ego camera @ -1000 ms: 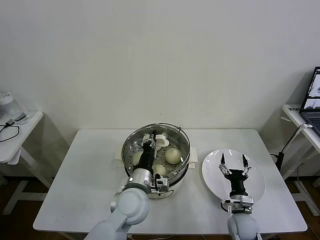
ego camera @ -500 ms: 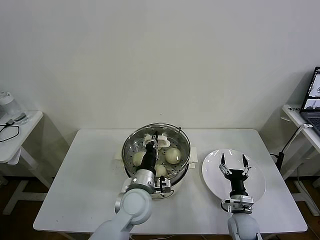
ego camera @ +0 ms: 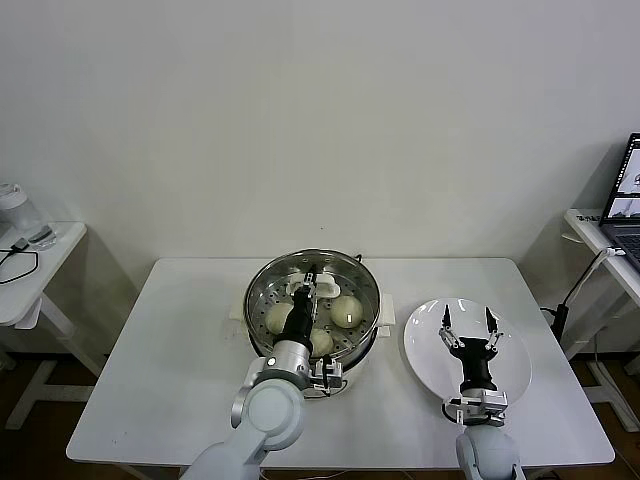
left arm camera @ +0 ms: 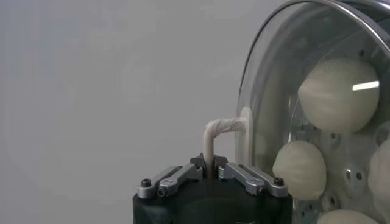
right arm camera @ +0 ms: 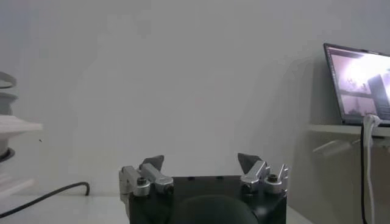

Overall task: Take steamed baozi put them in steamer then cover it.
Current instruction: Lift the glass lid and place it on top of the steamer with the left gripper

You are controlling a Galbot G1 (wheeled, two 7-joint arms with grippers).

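Left tool clamped on the cover handle—over the steamer (baozi inside)—right tool agape above plate.

My left end effector, clamped on the cover's handle, lowered the tilted lid nearer level over the steamer.

The head camera looks forward and down from above the robot's shoulders, taking in the whole white table, the wall behind it and both arms from a fair way off. The left wrist camera sits right behind the left gripper and looks along it, very close to the cover and the steamed baozi seen through its glass, which the head view shares. The right wrist camera looks level past the right gripper toward the wall and the laptop, which the head view catches at its right edge.
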